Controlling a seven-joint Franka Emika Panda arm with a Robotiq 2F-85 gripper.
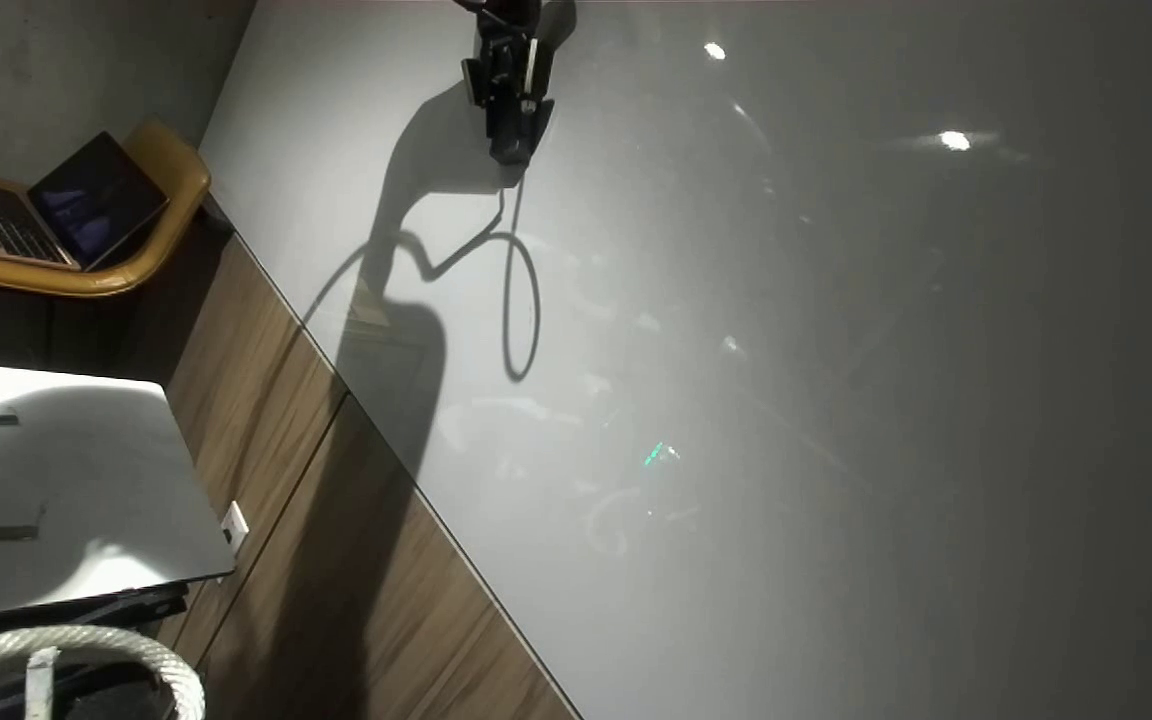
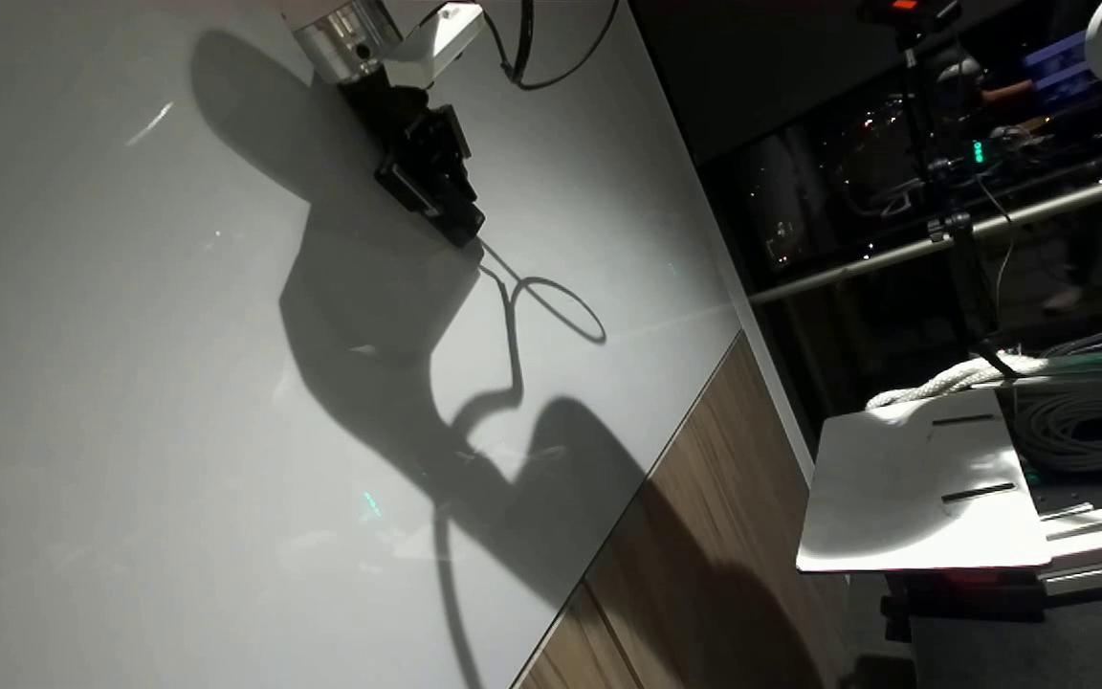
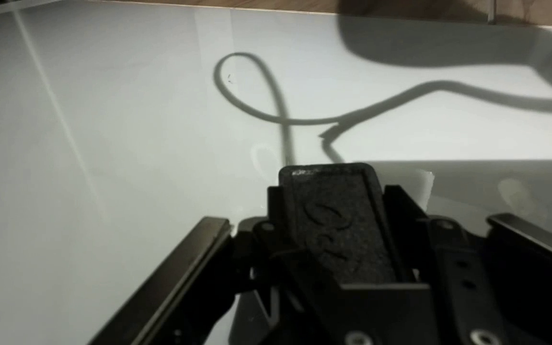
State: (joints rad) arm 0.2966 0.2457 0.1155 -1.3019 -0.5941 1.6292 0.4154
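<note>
My gripper (image 3: 334, 201) is shut on a dark, rounded rectangular block (image 3: 336, 230) with an oval marking on its face. A black finger (image 3: 398, 206) presses along the block's right side, the opposite finger along its left. Past the fingertips, the block's end points at a glossy white surface (image 3: 113, 143). In both exterior views the gripper (image 1: 511, 105) and block (image 2: 458, 222) are close against this surface, and their shadow reaches the block's tip. Whether the block touches it I cannot tell. Faint smears (image 1: 526, 405) mark the surface.
A wood panel (image 1: 266, 420) borders the white surface. Beyond it are a yellow chair (image 1: 136, 275) with a laptop (image 1: 36, 215), a silver plate (image 2: 924, 488) and white rope (image 2: 953, 378). A looping cable shadow (image 3: 247, 108) crosses the surface; black cables (image 2: 551, 81) hang by the wrist.
</note>
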